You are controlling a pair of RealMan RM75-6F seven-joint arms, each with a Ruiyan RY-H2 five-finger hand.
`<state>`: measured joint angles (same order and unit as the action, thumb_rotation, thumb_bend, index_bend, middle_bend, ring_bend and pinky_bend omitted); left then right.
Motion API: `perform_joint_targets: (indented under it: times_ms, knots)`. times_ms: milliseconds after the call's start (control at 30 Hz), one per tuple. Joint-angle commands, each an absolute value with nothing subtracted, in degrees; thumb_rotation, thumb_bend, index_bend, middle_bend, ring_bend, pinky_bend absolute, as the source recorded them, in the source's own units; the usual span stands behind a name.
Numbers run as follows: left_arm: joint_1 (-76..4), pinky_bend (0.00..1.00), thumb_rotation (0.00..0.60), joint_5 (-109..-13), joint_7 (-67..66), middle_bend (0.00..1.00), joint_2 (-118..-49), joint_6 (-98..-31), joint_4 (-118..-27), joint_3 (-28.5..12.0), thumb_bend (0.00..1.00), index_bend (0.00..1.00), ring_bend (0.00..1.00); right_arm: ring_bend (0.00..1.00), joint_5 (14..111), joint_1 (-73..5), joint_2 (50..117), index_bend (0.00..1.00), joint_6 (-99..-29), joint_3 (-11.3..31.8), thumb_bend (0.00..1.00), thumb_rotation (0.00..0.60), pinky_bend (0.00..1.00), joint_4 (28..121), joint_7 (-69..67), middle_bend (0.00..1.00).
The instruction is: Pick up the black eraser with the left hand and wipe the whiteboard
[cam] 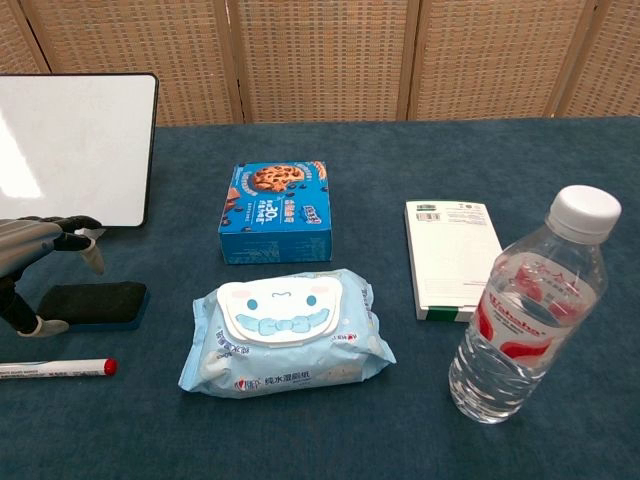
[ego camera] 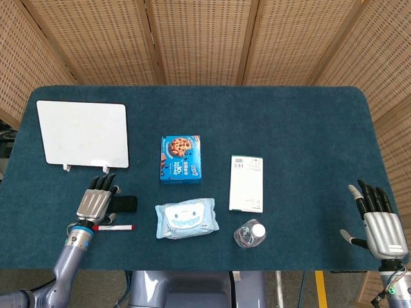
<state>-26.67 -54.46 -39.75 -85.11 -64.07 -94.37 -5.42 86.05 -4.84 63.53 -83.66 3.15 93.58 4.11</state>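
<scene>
The black eraser point(ego camera: 125, 203) point(cam: 95, 303) lies on the blue table near the front left. My left hand point(ego camera: 96, 203) point(cam: 30, 258) hovers over its left end with the fingers spread above it and the thumb low beside it; nothing is gripped. The whiteboard point(ego camera: 83, 134) point(cam: 72, 150) stands on small white feet behind the eraser, its face blank. My right hand point(ego camera: 379, 221) is open at the table's front right edge, holding nothing, and the chest view does not show it.
A red-capped marker point(ego camera: 112, 227) point(cam: 55, 368) lies just in front of the eraser. A wet-wipes pack point(ego camera: 187, 218), a blue cookie box point(ego camera: 180, 158), a white box point(ego camera: 246, 183) and a water bottle point(ego camera: 250, 233) fill the table's middle.
</scene>
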Motion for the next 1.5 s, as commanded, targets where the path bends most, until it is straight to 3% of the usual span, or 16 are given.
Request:
perform_joint_targets:
  times_ms: [33, 333, 567, 1133, 1500]
  knots:
    - [-27.23, 0.00, 0.600, -53.40, -40.46, 0.00, -85.68, -64.06, -93.94, -5.38, 0.25, 0.30, 0.00, 0.00, 86.02, -4.86, 63.46, 0.03, -83.57, 3.14, 0.18, 0.600, 0.00, 93.64, 4.04, 0.00]
    - [-28.30, 0.00, 0.600, -51.83, -41.13, 0.00, -87.18, -64.26, -92.81, -4.83, 0.26, 0.34, 0.00, 0.00, 86.23, -4.92, 63.55, 0.03, -83.53, 3.03, 0.18, 0.600, 0.00, 93.75, 4.18, 0.00]
    - [-28.24, 0.00, 0.600, -52.10, -40.00, 0.00, -88.18, -65.38, -92.30, -4.59, 0.35, 0.43, 0.00, 0.00, 86.67, -4.85, 63.64, 0.03, -83.79, 2.88, 0.18, 0.600, 0.00, 93.81, 4.37, 0.00]
    - [-28.51, 0.00, 0.600, -52.28, -38.88, 0.00, -88.72, -66.14, -91.84, -4.06, 0.39, 0.47, 0.00, 0.00, 86.62, -4.81, 63.67, 0.03, -83.90, 2.91, 0.18, 0.600, 0.00, 94.00, 4.66, 0.00]
    - [-27.68, 0.00, 0.600, -60.32, -34.91, 0.00, -85.99, -71.61, -93.62, -5.11, 0.39, 0.50, 0.00, 0.00, 86.52, -4.59, 63.57, 0.03, -84.45, 3.11, 0.18, 0.600, 0.00, 94.00, 4.30, 0.00]
